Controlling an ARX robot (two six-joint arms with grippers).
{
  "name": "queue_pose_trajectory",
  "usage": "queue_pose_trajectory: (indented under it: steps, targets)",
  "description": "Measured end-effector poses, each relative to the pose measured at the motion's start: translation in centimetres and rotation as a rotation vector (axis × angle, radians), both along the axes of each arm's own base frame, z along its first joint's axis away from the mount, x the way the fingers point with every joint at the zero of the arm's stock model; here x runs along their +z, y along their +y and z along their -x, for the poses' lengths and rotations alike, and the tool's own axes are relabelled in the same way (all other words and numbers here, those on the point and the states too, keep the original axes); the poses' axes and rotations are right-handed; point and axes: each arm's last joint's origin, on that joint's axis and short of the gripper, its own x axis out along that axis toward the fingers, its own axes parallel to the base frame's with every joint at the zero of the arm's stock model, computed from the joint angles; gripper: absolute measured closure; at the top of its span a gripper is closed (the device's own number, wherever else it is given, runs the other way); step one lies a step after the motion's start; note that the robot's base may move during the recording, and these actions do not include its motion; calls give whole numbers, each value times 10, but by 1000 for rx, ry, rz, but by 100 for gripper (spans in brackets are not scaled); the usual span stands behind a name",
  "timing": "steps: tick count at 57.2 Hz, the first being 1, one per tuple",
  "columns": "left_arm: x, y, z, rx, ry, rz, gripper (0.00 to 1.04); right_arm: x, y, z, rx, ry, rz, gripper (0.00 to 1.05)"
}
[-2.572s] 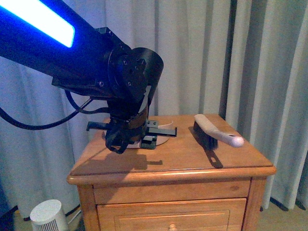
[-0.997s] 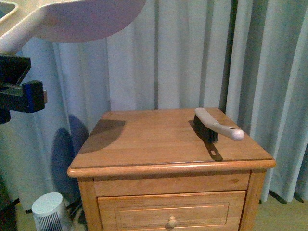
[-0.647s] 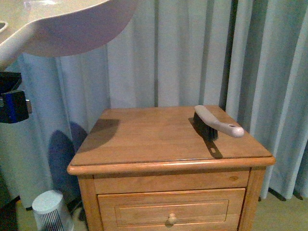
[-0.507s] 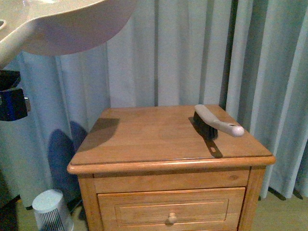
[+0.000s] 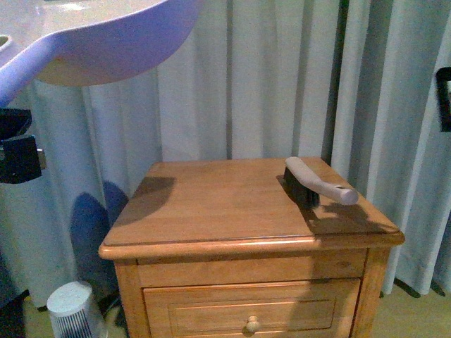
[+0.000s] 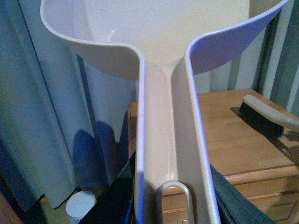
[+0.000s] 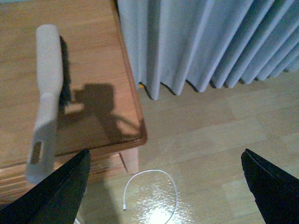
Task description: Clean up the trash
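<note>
Faced a honey-brown wooden nightstand (image 5: 246,266) backed by long pleated pale grey curtains (image 5: 268,77). Found its glossy tabletop (image 5: 211,204) mostly bare, with a hand brush with a beige handle and black bristles (image 5: 317,184) lying at the far right, bristles down and the handle angled toward the near right corner. Noted a dark shadow on the wood just beside that handle. Saw below the top a panelled drawer (image 5: 211,313) with a small round wooden knob (image 5: 248,324).

Made out pale wood-look flooring (image 7: 210,140) to the right of the nightstand, with a thin white cable (image 7: 150,171) looped on it near the nightstand's leg. Spotted a small white ribbed cylinder (image 5: 70,310) standing on the floor at the near left, close to the curtain.

Gripped with the left hand (image 6: 173,196) the long channelled handle of a large beige plastic dustpan (image 5: 106,35), held high and left of the nightstand, clear of the tabletop, its scoop toward the curtains. Kept the right hand (image 7: 163,186) spread wide with nothing between its dark fingers (image 7: 60,186), above the floor off the nightstand's right edge.

Could not tell where the white tissue wad lay; found it in no view.
</note>
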Motion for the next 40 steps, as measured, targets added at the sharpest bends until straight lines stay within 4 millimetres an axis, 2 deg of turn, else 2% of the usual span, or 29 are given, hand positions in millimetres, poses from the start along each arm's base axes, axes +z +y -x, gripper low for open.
queue_pose_trajectory:
  steps: [3,15,24,40]
  targets:
    - [0,0,0,0,0,0,78,-3,12,-16,28,40,-26,7]
    - [0,0,0,0,0,0,78,-28,53,-54,56,155,-74,7]
    - [0,0,0,0,0,0,78,-37,59,-74,29,174,-82,7]
    - [0,0,0,0,0,0,78,-56,80,-95,62,191,-130,7]
